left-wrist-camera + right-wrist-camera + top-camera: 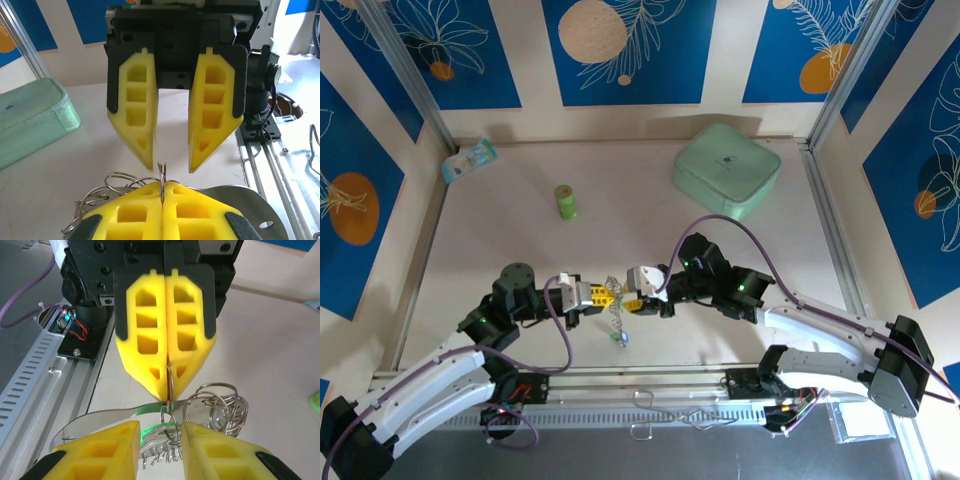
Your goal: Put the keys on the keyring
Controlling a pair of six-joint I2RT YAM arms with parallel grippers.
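Pressed together, the left gripper (162,186) pinched the keyring (161,172) above the table (75,165); the right gripper (170,162) faced it, spread. Thin, springy, slick wire probably wanted holding near its split, keys (156,431) seemingly dangling below.

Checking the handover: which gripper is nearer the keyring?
Left. The left gripper is shut on the keyring, pinching its wire; the right gripper faces it, open, straddling the ring without clamping it.
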